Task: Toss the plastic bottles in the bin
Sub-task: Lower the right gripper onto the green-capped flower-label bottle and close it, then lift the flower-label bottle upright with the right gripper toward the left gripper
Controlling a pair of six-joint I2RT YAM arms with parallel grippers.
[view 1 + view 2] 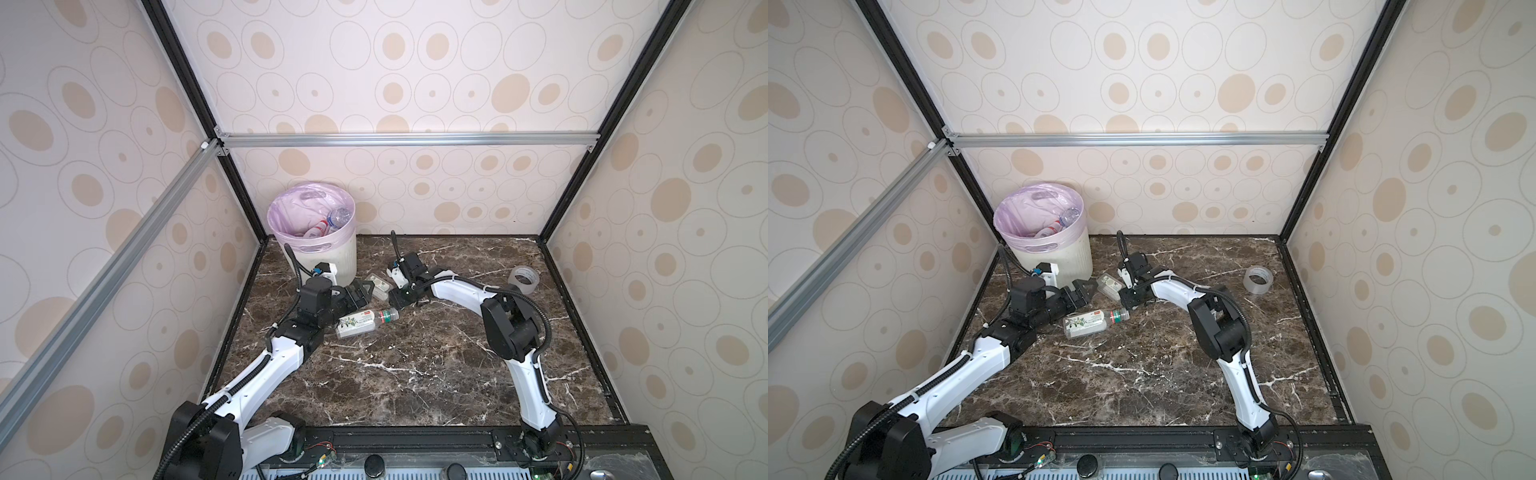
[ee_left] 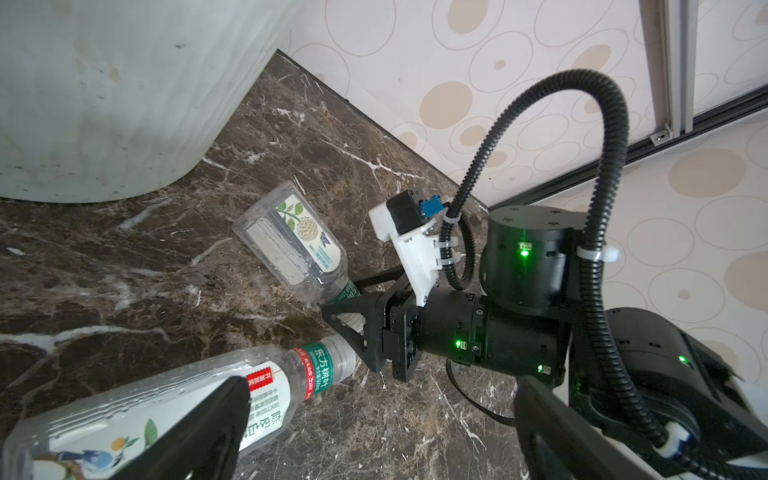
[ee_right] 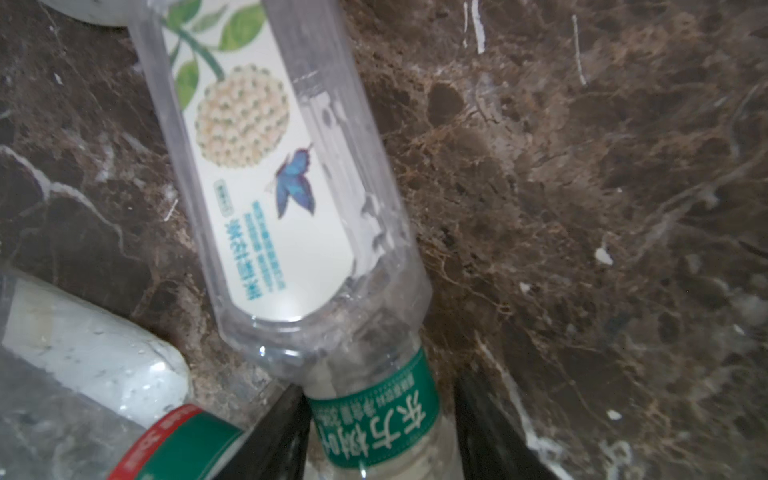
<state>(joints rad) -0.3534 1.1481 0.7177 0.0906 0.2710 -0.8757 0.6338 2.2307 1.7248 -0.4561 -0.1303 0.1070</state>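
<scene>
Marble top [image 1: 415, 374], beside bin [image 1: 336, 259]: neck of butterfly-label bottle [image 2: 291, 245] is bracketed by right gripper [image 2: 350, 336], pinch can't be confirmed; left gripper [image 1: 362, 293] is held wide open above second bottle [image 1: 360, 322]. Next: clamp to be completed, bottle carried over bin rim

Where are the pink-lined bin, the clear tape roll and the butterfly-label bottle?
round off-white ribbed bin with pink-lilac liner [image 1: 340, 261]: in a top view, on its bare outer wall.
clear tape roll [image 1: 524, 288]: in a top view, on its outer band.
clear plastic bottle with butterfly label [image 3: 257, 187]: right wrist view, on the white label.
</scene>
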